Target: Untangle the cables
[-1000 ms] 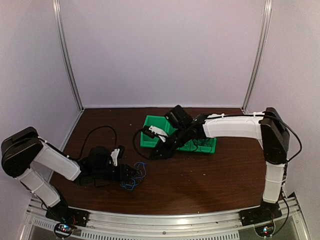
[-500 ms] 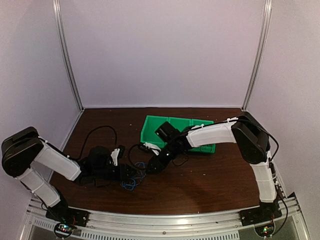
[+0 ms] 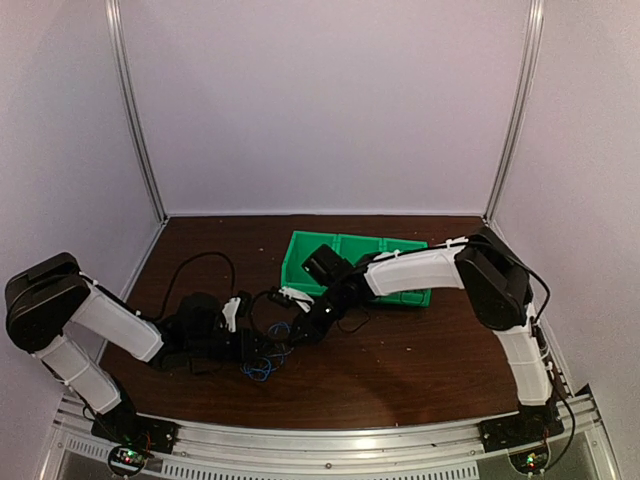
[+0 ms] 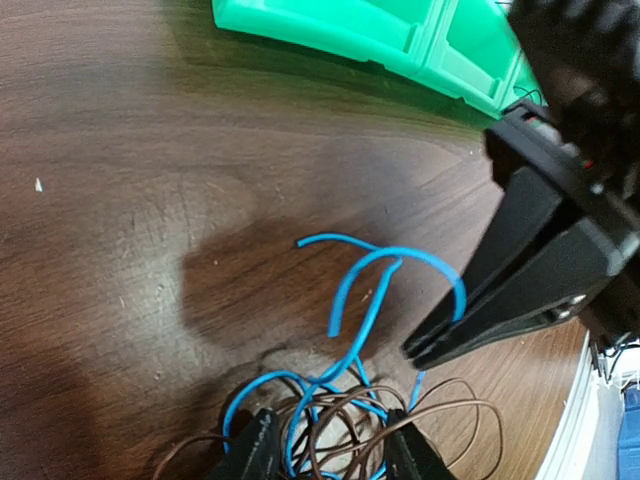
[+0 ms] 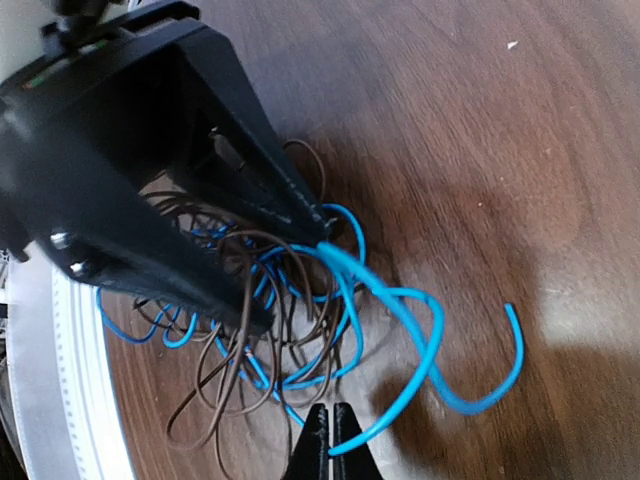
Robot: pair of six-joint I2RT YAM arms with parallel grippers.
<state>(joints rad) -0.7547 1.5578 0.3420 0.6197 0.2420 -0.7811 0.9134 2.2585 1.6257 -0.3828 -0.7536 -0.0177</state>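
The cables (image 3: 262,362) are a small tangle of thin blue and brown-black wires on the brown table, also seen in the left wrist view (image 4: 345,420) and the right wrist view (image 5: 270,300). My left gripper (image 3: 258,345) is open and low on the table. Its fingers (image 4: 250,452) stand on either side of the bunch. My right gripper (image 3: 288,335) reaches in from the right, and its tips (image 5: 330,440) are shut on a curled blue cable (image 5: 430,350) at the edge of the tangle. The same blue cable loops upward in the left wrist view (image 4: 375,265).
A green bin (image 3: 310,250) with compartments stands behind the right arm at mid table, also in the left wrist view (image 4: 380,40). A black cord loop (image 3: 195,260) arches up from the left arm. The metal front rail (image 3: 320,440) runs along the near edge.
My right arm has swung left from over the green bin down to the tangle beside the left gripper. The left arm has stayed in place.
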